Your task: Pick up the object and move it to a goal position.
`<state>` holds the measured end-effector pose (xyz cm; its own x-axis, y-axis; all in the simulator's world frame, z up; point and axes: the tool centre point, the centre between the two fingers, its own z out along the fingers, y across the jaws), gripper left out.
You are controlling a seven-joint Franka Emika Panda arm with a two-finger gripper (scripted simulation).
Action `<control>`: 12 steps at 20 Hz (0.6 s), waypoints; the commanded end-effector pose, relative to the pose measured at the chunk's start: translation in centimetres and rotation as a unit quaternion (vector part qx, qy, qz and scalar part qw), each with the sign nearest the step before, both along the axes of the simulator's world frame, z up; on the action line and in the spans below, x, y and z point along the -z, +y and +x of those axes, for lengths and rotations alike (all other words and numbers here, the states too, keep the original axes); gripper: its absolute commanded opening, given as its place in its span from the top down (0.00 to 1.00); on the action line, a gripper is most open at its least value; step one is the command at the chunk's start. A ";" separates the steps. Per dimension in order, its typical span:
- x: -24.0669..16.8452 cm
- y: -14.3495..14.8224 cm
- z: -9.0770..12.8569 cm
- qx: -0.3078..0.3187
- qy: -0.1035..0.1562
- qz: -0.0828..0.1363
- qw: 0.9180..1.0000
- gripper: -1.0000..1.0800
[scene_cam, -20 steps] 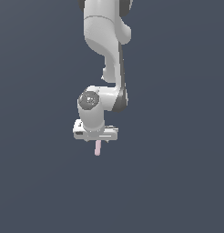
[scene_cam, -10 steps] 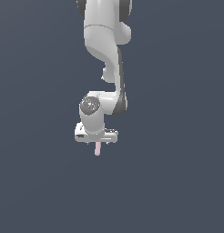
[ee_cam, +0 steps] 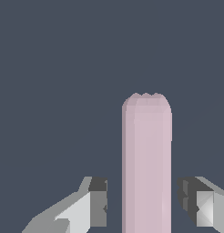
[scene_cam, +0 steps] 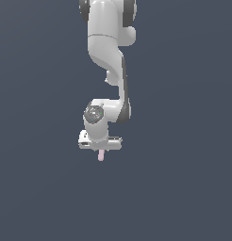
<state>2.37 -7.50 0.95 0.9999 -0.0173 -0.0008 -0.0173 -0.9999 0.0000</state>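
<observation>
You have nothing to read here: no text, label, brand, number or sign shows in either view.

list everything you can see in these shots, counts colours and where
pink stick: 1, pale pink, showing below the gripper in the exterior view; in the wrist view it runs between the two fingers with visible gaps on both sides
background: plain dark blue-grey, no table or other items visible
arm: 1, white with dark joints, coming down from the top of the exterior view
gripper: 1, white, at the arm's lower end; fingers grey and white, either side of the stick
</observation>
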 end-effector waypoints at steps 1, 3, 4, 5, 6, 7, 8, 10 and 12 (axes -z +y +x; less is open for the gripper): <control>0.2 0.0 0.1 0.000 0.000 0.000 1.000 1.00; 0.2 0.0 0.1 0.000 0.000 0.000 1.000 1.00; 0.2 0.0 0.1 0.000 0.000 0.000 1.000 1.00; 0.2 0.0 0.1 0.000 0.000 0.000 1.000 1.00; 0.2 0.0 0.1 0.000 0.000 0.000 1.000 1.00; 0.2 0.0 0.1 0.000 0.000 0.000 1.000 1.00; 0.2 0.0 0.1 0.000 0.000 0.000 1.000 1.00; 0.0 0.0 0.0 0.000 0.000 0.000 1.000 1.00; -0.2 0.0 0.0 0.000 0.000 0.000 1.000 1.00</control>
<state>2.35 -7.49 1.03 0.9999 -0.0170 -0.0006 -0.0170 -0.9999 -0.0001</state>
